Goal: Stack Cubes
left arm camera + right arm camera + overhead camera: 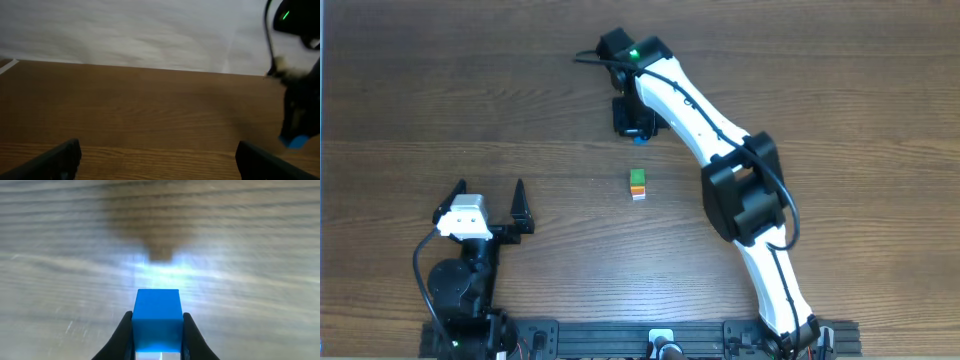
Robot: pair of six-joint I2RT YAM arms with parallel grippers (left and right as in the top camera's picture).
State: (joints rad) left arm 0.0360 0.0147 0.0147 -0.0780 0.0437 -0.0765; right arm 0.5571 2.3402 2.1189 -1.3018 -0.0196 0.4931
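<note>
Nearest, at the left, the left gripper (489, 190) sits low by its base. Its two dark fingers (60, 160) are spread wide and released, with bare wooden surface (840, 90) between them. No cube is near them.

Farther out, about the middle of the surface, stands a small stack (638, 184) of cubes. It is green on top, with a thin orange-red band under that and white at the bottom. It stands by itself, well apart from both sets of fingers, to the right of the left gripper and beyond it.

Farther still, just beyond the stack, the right arm reaches across to the right gripper (635, 125). Its fingers (192, 332) are clenched on a blue cube (157, 312), one finger pressed flat against each side. The cube sits square between them, and its top face and forward edge stick out past the tips. It is a plain, bright blue block with sharp corners, and a dark shadow lies on the wood grain beyond it. From above, a sliver of the blue shows under the gripper on its near side, between the gripper and the stack. The left wrist view also shows it, far off to the right, with the white wall (125, 30) behind.
</note>
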